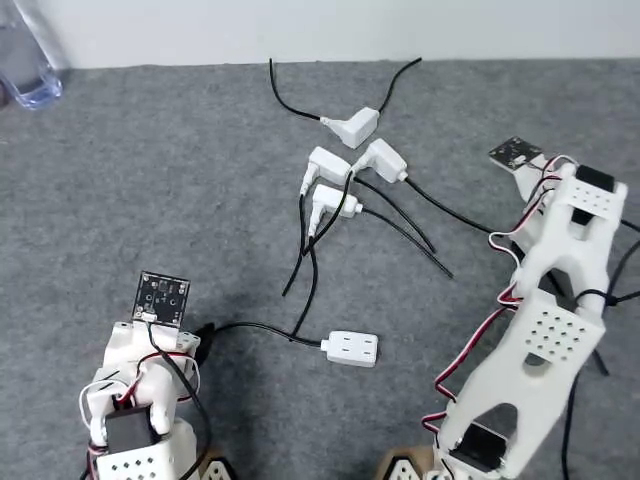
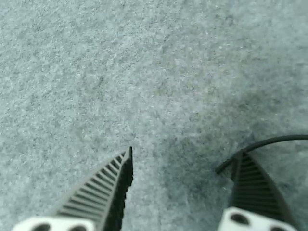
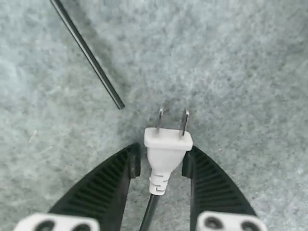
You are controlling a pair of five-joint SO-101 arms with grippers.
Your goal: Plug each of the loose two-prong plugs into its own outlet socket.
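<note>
My right gripper [image 3: 161,154] is part open around a white two-prong plug [image 3: 167,142]. Its prongs point away from the wrist just over the grey mat, and its black cord runs back between the fingers. A loose black cable end [image 3: 118,103] lies close by. My left gripper [image 2: 183,154] is open and low over bare mat, with a black cable [image 2: 269,142] beside one finger. In the high view, a white outlet block [image 1: 352,347] lies mid-table, and its cable leads to the left gripper [image 1: 203,333]. Several white plugs and sockets [image 1: 340,165] are clustered farther back.
The right arm [image 1: 560,300] folds over the table's right side with black cables running under it. Tangled black cords [image 1: 310,250] cross the middle. A clear bottle [image 1: 25,60] stands at the far left corner by the white wall.
</note>
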